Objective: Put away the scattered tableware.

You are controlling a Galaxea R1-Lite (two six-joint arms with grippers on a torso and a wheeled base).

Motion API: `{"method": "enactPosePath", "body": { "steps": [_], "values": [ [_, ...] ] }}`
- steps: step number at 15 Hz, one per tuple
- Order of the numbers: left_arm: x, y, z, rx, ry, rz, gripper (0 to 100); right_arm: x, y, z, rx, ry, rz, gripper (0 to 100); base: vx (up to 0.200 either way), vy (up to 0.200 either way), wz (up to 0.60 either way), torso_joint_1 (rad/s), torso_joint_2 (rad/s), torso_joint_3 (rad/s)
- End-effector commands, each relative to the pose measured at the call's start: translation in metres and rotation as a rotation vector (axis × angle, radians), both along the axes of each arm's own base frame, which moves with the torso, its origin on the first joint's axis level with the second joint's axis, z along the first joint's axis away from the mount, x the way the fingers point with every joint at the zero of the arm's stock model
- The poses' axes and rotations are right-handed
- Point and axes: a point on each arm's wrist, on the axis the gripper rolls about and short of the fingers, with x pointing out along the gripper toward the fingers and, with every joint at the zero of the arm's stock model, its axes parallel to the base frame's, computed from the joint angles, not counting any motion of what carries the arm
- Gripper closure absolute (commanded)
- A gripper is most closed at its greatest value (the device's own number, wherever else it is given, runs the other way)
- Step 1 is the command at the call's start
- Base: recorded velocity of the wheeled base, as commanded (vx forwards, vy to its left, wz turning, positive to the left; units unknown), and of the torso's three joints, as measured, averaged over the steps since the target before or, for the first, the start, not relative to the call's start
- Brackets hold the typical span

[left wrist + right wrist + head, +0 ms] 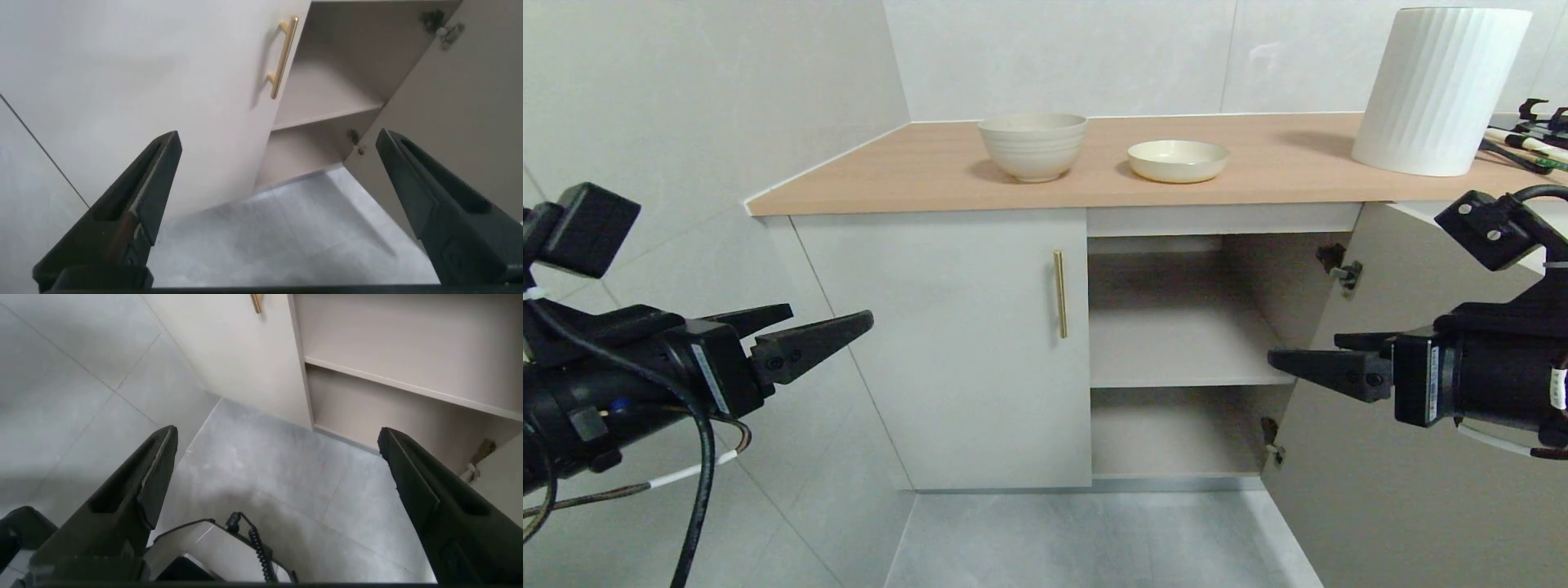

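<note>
We found the left gripper (829, 317) with its fingers spread wide and nothing between them, held low in front of the closed cupboard door (947, 343). The right gripper (1305, 347) was likewise spread and holding nothing, level with the shelf (1176, 351) and just beside the swung-out door (1339, 457). Both stood well below and well apart from the tableware. The bowl (1033, 145) and the shallow dish (1178, 159) sat upright on the worktop (915, 175), near each other but not touching, the bowl above the closed door and the dish above the open half. We judged both to be glazed ceramic: stiff, breakable if knocked or dropped, and probably slippery under hard fingers. The bowl looked the heavier, and its ribbed wall may give some purchase. We advised taking each by the near rim, one finger inside and one outside. The dish has a low rim that leaves little depth to pinch and calls for a level approach. The worktop was flat wood-look board, with a tall white ribbed container (1441, 90) standing well to the right of the dish. The open cupboard showed two levels under a low top rail, so headroom for the bowl appeared modest. The walls were pale tile and the floor (1094, 539) grey.
</note>
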Motion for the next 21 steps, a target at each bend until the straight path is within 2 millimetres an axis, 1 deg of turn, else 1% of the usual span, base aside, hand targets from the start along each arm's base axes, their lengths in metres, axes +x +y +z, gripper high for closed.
{"method": "enactPosePath", "body": {
  "steps": [1,6,9,13,21],
  "values": [
    [0.0002,0.0,0.0007,-0.002,-0.003,0.001,0,0.0001,0.0002,0.0007,0.001,-0.003,0.0,0,0.0,0.0,0.0,0.0,0.0,0.0],
    [-0.0009,0.0004,0.0013,-0.002,-0.008,0.004,0,-0.0007,0.0001,0.0014,0.003,-0.005,0.002,0,0.0,0.0,0.0,0.0,0.0,0.0],
    [-0.0078,0.002,0.0027,-0.002,-0.019,0.004,0,-0.0006,0.0005,0.0005,0.001,-0.001,0.003,0,0.0,0.0,0.0,0.0,0.0,0.0],
    [-0.0074,0.002,0.0023,-0.003,-0.012,0.006,0,-0.001,0.0002,0.0003,0.001,-0.001,0.003,0,0.0,0.0,0.0,0.0,0.0,0.0],
    [-0.0078,0.0023,0.0026,-0.001,0.003,0.007,0,-0.0012,0.0005,0.0003,0.001,-0.001,0.005,0,0.2,0.0,0.0,0.007,0.0,0.004]
  ]
}}
